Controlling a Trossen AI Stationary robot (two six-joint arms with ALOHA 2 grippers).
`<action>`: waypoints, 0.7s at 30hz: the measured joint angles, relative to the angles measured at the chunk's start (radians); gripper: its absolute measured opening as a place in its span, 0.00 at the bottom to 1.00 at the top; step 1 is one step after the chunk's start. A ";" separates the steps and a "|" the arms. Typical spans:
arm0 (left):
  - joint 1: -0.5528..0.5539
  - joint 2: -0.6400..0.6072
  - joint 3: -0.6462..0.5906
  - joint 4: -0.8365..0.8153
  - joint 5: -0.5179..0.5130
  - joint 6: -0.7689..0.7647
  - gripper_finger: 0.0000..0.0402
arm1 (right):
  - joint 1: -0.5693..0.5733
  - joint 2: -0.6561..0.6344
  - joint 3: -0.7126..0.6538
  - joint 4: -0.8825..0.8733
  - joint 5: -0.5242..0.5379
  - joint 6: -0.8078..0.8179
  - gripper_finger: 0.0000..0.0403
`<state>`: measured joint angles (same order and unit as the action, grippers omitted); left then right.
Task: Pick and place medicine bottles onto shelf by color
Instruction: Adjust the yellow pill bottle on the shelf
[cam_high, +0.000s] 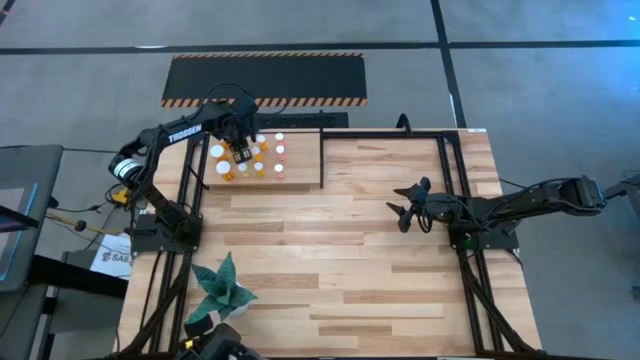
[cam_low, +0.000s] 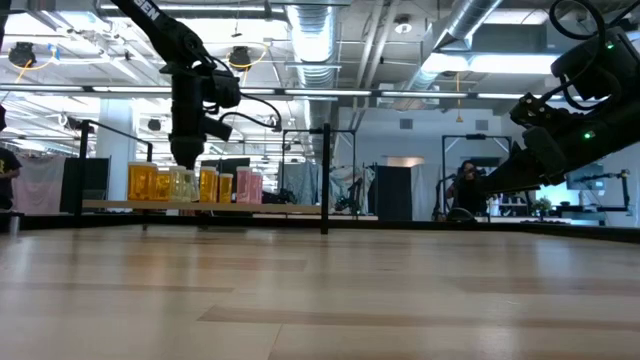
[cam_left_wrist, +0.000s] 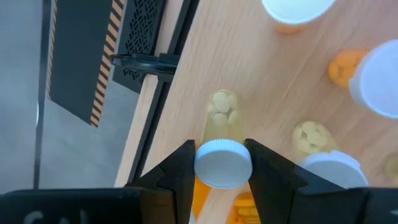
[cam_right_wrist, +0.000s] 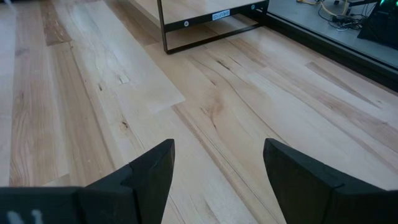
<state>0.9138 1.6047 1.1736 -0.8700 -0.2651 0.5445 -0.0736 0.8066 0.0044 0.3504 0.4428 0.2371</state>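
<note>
The shelf (cam_high: 300, 176) is a small wooden board with black posts at the table's far left. Several white-capped medicine bottles (cam_high: 265, 160) stand on it, orange ones (cam_low: 150, 183) and pinkish ones (cam_low: 248, 186). My left gripper (cam_high: 240, 151) is above the shelf, pointing down, shut on a pale yellow bottle (cam_left_wrist: 224, 118) with pills in it. This bottle also shows in the low view (cam_low: 183, 185) among the others. My right gripper (cam_high: 403, 212) is open and empty over the bare table at centre right, and it also shows in its wrist view (cam_right_wrist: 217, 168). My left gripper pinches the pale bottle's white cap (cam_left_wrist: 224, 163) between its two fingers, one on each side of the cap. The fingers come from above, pointing down. The bottle hangs upright below them, its base at the level of the shelf board; whether it rests on the board I cannot tell.
Other bottles (cam_left_wrist: 323, 158) stand close beside the held one. A black post (cam_low: 326, 180) rises at the shelf's right corner. A black panel with hazard-striped edges (cam_high: 265, 78) lies beyond the far edge. A green plant (cam_high: 222, 285) stands near front left. The table's middle (cam_high: 340, 260) is bare wood.
</note>
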 joint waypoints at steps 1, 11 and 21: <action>0.000 0.000 0.000 0.001 0.000 -0.009 0.29 | 0.000 0.000 0.000 0.000 0.000 0.000 0.67; 0.001 0.000 0.000 0.014 0.011 -0.159 0.29 | 0.000 0.000 0.000 0.000 0.000 0.000 0.67; 0.003 0.000 0.000 0.005 0.020 -0.271 0.29 | 0.000 0.000 0.000 0.000 0.000 0.000 0.67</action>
<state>0.9173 1.6047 1.1736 -0.8654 -0.2456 0.2738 -0.0738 0.8066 0.0044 0.3504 0.4427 0.2371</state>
